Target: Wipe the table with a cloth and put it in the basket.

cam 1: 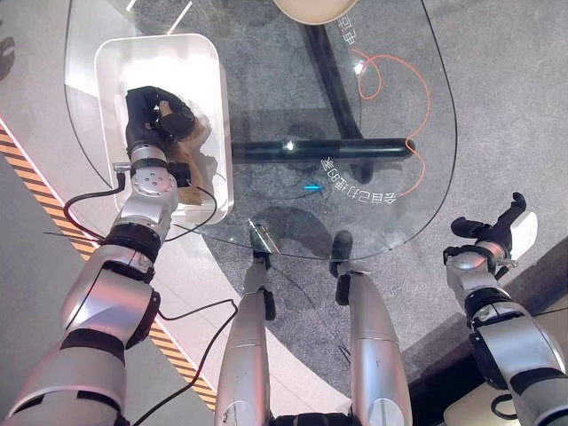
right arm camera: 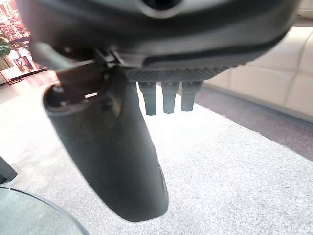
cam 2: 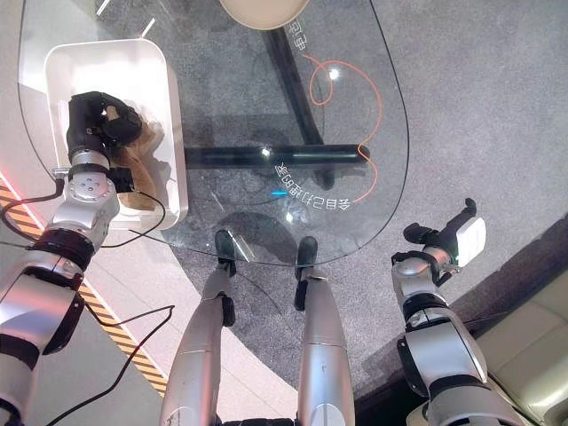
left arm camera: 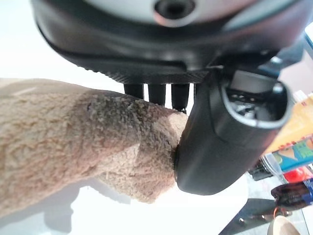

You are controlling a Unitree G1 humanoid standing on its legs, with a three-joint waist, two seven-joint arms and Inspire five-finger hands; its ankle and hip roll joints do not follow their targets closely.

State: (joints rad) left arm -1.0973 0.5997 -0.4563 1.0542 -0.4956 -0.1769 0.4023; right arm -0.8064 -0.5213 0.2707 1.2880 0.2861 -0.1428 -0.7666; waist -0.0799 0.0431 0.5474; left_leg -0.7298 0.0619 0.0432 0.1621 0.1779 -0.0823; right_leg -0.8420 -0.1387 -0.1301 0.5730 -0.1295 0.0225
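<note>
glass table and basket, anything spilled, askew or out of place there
Nothing stands out. The tan cloth is pinched in the left hand inside the white basket, which sits square on the glass table. No spill shows. The right hand hangs open off the table.

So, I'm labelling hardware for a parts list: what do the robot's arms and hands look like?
Both arms are silver-grey rounded shells with black bands at the joints. The left robot hand is dark all over, behind a round silver wrist piece with small holes. The right robot hand is dark too, with a white cover on its thumb. Up close, the finger bases are black beneath a ribbed palm edge.
</note>
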